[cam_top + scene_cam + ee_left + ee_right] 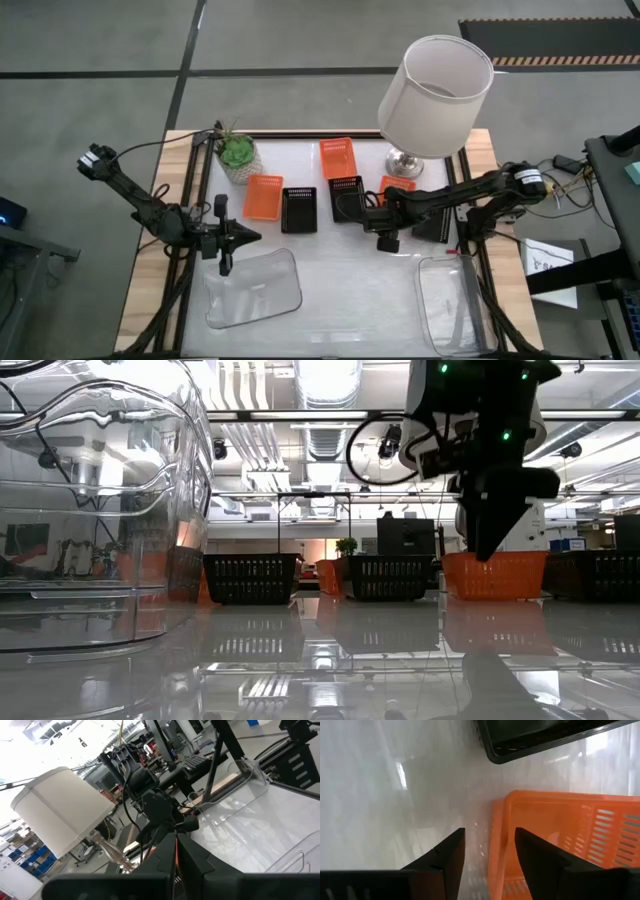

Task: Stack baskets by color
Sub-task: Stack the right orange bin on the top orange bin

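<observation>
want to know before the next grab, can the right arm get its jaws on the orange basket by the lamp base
Probably yes. The right gripper hangs with jaws open astride the near wall of that orange basket, one finger inside, one outside. Nothing sits between them; the black basket lies apart from it.

left end effector (243, 237) closed | right end effector (384, 232) fingers apart

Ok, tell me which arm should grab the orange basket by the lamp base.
The right. Its open gripper hangs over that orange basket, fingers straddling the basket's wall. The left gripper is shut, at the clear tray across the table.
</observation>
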You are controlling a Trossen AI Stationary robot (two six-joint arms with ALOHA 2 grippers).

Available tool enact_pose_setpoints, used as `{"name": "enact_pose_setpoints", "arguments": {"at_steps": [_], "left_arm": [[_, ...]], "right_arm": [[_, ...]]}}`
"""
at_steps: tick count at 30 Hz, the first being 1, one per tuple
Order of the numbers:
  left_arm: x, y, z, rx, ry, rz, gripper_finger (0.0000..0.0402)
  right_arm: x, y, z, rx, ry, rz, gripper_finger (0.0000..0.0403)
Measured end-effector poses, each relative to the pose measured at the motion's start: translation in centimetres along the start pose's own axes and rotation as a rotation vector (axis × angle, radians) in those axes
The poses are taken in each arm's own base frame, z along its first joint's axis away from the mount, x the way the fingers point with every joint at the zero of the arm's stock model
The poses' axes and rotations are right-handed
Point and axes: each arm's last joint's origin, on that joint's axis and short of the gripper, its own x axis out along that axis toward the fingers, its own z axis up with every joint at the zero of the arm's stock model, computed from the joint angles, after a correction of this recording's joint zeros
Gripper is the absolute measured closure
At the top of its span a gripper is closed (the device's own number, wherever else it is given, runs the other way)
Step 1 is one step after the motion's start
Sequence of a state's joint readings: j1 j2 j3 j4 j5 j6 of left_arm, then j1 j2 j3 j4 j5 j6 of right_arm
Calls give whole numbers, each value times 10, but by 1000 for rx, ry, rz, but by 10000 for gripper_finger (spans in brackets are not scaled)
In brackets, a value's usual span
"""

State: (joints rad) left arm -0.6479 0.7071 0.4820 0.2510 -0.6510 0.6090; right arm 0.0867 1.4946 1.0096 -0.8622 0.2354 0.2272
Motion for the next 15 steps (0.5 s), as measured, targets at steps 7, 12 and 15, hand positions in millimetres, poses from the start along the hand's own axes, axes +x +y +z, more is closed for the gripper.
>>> {"name": "enact_pose_setpoints", "arguments": {"at_steps": [7, 12, 15], "left_arm": [[3, -4, -2, 15, 18, -10, 402], [5, -7, -2, 22, 25, -16, 402], [5, -7, -2, 22, 26, -17, 402]], "right_arm": [[22, 0, 4, 18, 60, -68, 273], [25, 1, 4, 16, 72, -64, 347], [22, 1, 4, 37, 64, -62, 386]]}}
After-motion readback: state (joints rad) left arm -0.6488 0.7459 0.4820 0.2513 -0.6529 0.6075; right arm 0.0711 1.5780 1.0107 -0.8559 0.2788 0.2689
